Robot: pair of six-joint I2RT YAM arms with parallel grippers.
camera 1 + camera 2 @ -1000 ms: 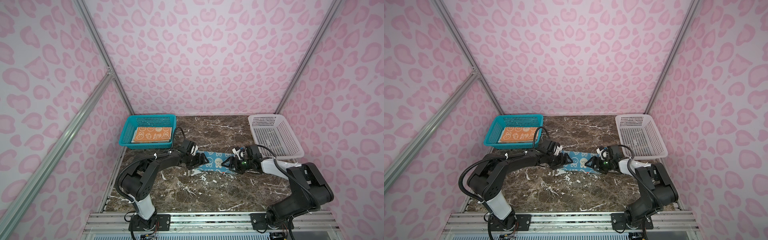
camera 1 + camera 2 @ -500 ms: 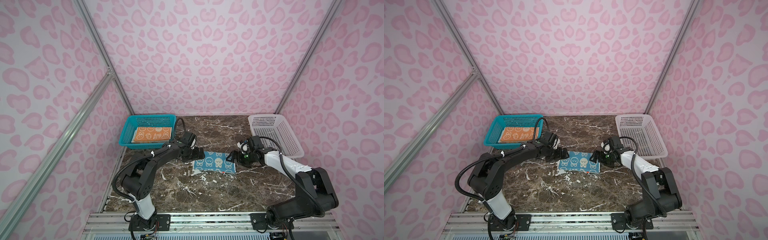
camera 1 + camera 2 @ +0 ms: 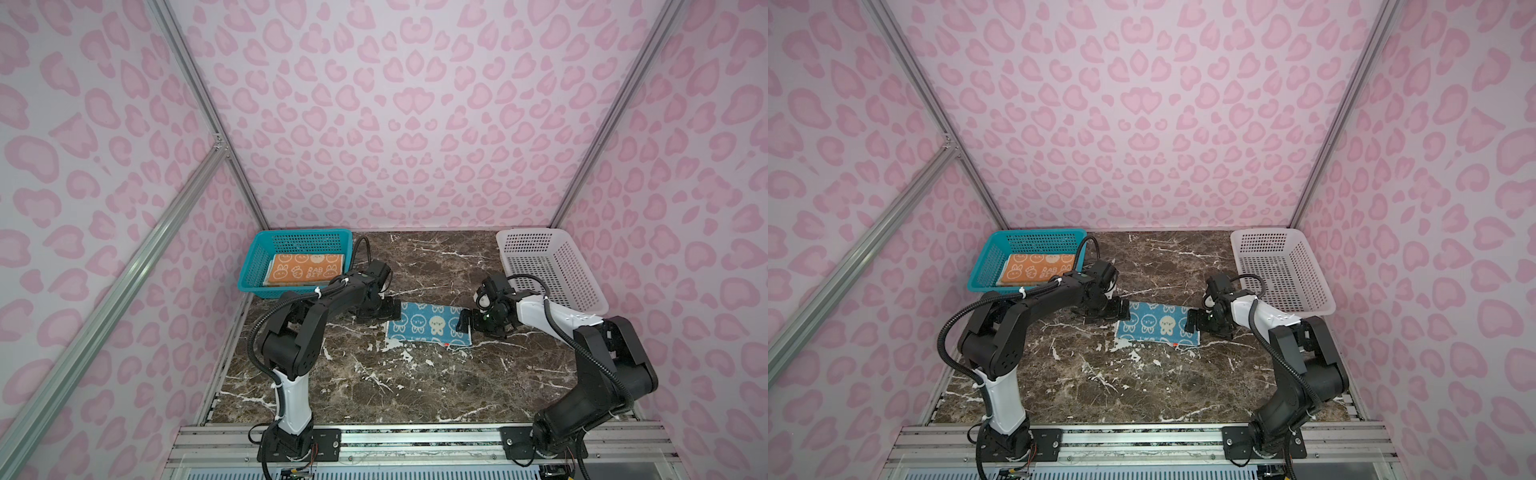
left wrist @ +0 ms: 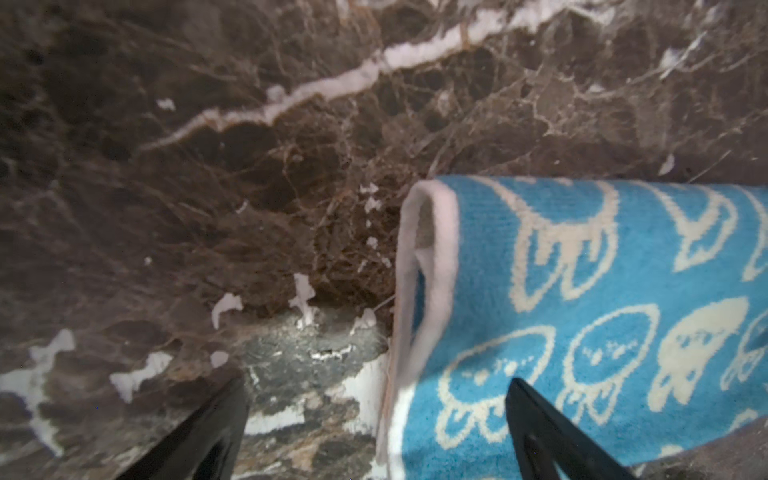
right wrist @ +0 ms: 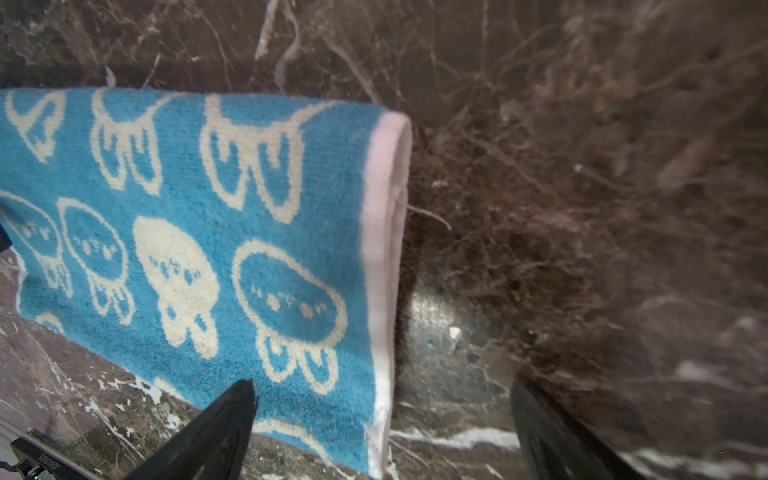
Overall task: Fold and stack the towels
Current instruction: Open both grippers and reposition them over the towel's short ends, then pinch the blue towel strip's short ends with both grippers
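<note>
The folded blue rabbit towel (image 3: pixel 428 326) is being flanked on the marble tabletop (image 3: pixel 415 382) by the left gripper (image 3: pixel 392 310) and right gripper (image 3: pixel 464 324), both spread wide and empty. It is being judged soft, light and limp, best pinched through both layers at a hemmed end.

Blue towel (image 3: pixel 428 328) folded on table (image 3: pixel 415 395), orange towel (image 3: pixel 305 270) in teal basket (image 3: pixel 255 266)

You can read one piece of lettering: on the orange towel (image 3: pixel 307 269) lying in the teal basket (image 3: pixel 299 233), far left on the table, pale letters in two lines spell "RAB" over "BIT", set among rabbit faces. It shows in both top views. In the right wrist view, a black part (image 5: pixel 41 459) carries small pale lettering, too blurred for you to read.
</note>
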